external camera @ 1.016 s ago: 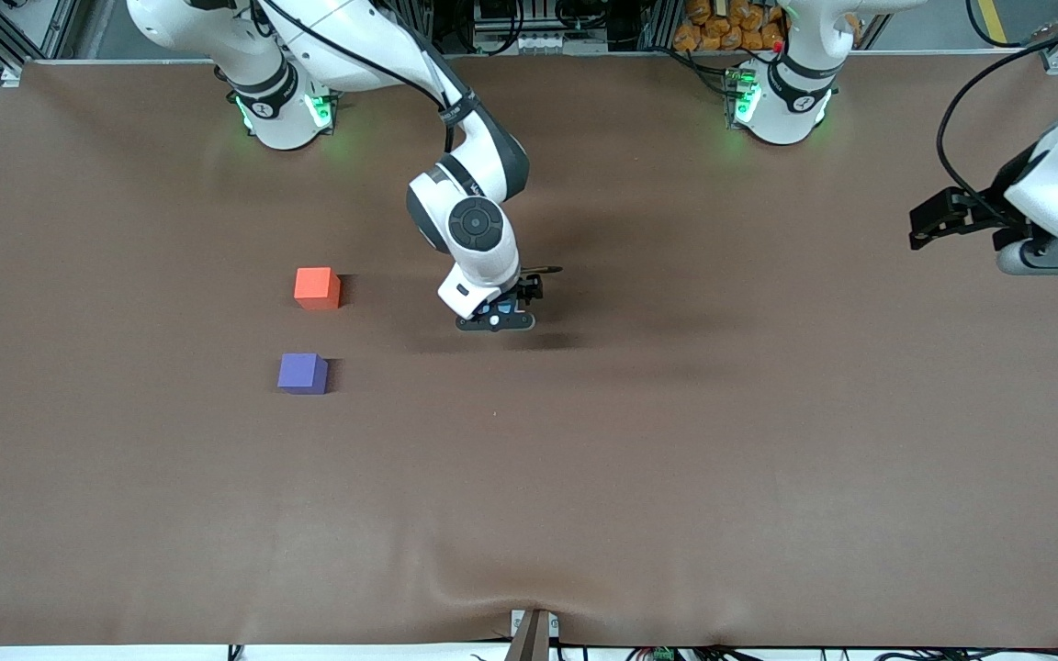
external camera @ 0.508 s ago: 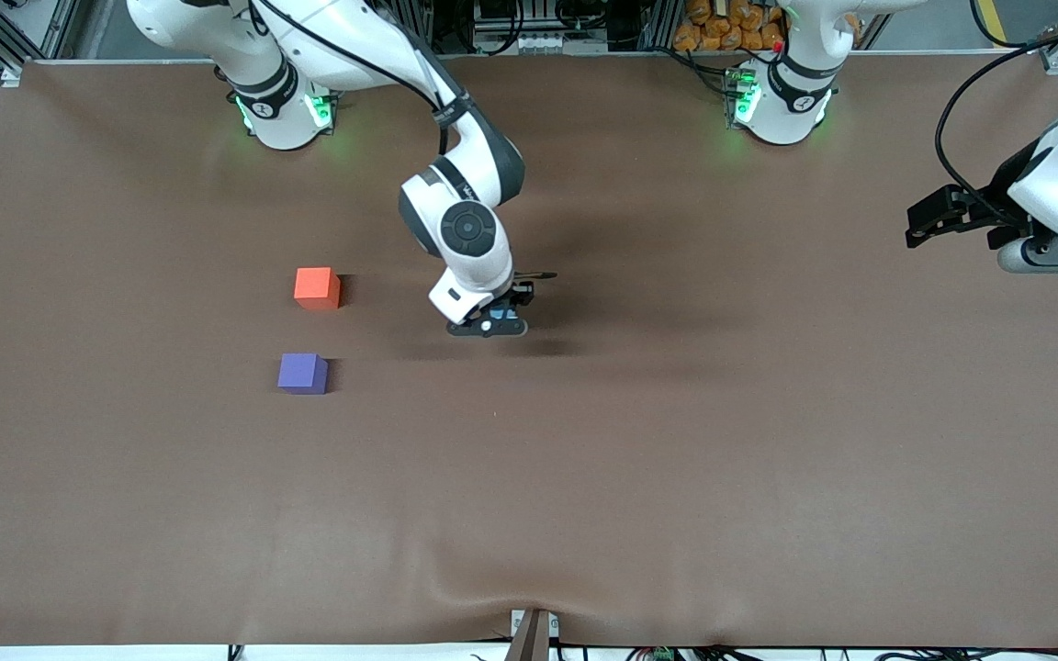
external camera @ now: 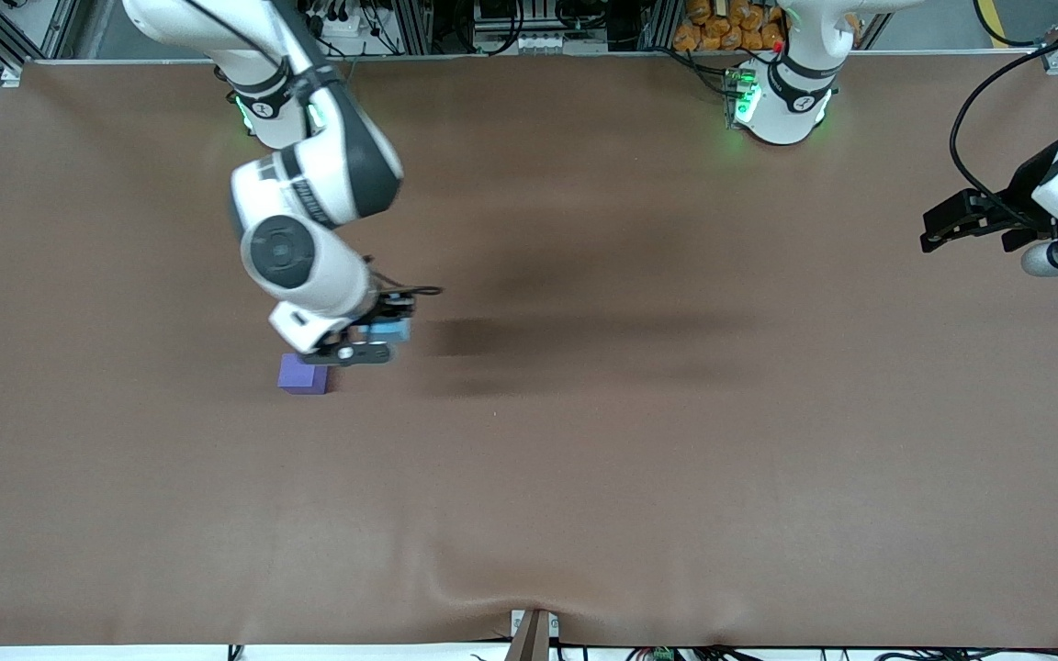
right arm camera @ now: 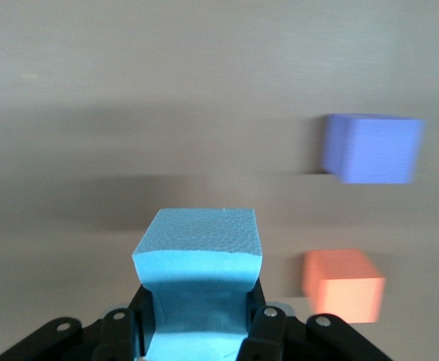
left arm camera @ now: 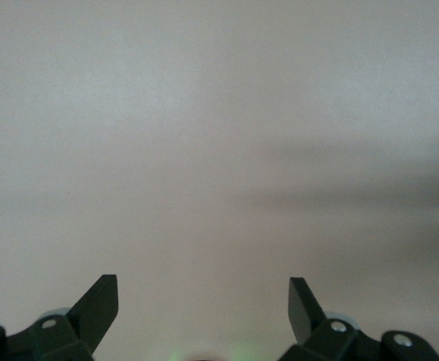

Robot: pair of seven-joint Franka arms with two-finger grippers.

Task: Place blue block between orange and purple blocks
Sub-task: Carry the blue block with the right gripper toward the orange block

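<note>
My right gripper [external camera: 378, 336] is shut on the sky-blue block [external camera: 391, 329] and holds it above the table, just beside the purple block [external camera: 302, 375], toward the right arm's end. In the right wrist view the blue block [right arm camera: 198, 252] sits between the fingers [right arm camera: 267, 327], with the purple block [right arm camera: 371, 148] and the orange block [right arm camera: 342, 284] apart from each other off to one side. The right arm hides the orange block in the front view. My left gripper [external camera: 938, 229] waits open and empty at the left arm's end of the table [left arm camera: 203, 289].
The brown table cover [external camera: 639, 459] has a raised wrinkle near the front edge [external camera: 455, 583]. A small clamp [external camera: 534, 633] sits at the middle of that edge. The robot bases [external camera: 777, 101] stand along the back edge.
My right gripper has carried the blue block from the middle of the table toward the right arm's end, up beside the purple and orange blocks. The left gripper has shifted only slightly.
</note>
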